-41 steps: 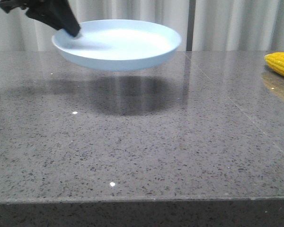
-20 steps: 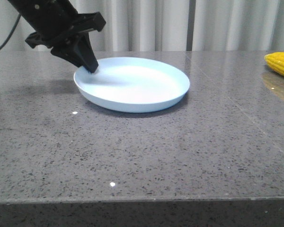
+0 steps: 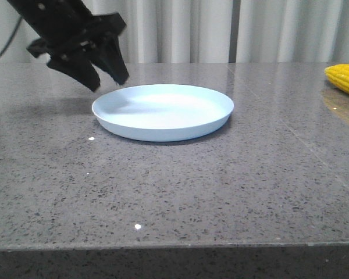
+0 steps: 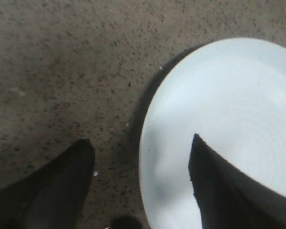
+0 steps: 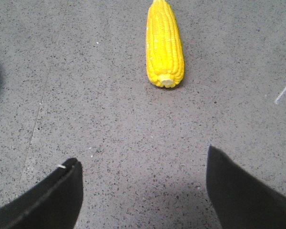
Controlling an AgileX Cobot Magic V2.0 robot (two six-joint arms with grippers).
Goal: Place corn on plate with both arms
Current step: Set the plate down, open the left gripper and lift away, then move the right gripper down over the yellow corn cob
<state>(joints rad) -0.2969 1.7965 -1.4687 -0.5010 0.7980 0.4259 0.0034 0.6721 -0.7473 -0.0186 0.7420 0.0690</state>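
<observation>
Fingers wide apart on the left gripper [image 3: 109, 82], nothing between them, hanging well above the plate's [image 3: 163, 111] near-left rim. From the left wrist, one fingertip [image 4: 81, 155] sits over bare table [image 4: 62, 71], the other over the plate's [image 4: 229, 105] pale inside, and the rim runs through the gap between them, touched by neither. Plate lies flat on the speckled grey stone, a thin shadow under its edge, the dark arm leaning in from the upper left of the front view.

Over on the right side, the right gripper [image 5: 143, 176] is spread wide as well and holds nothing. Corn [image 5: 165, 45] lies on the table [image 5: 86, 95] ahead of those fingers, well clear of both tips, its pale stub end turned toward them and the tapered tip pointing away. Front view catches only the corn's [image 3: 344, 79] yellow end at the far right edge, well apart from the plate.

No brand, label or writing shows on plate, corn or grippers. Pale curtains [image 3: 180, 29] hang behind the table.
</observation>
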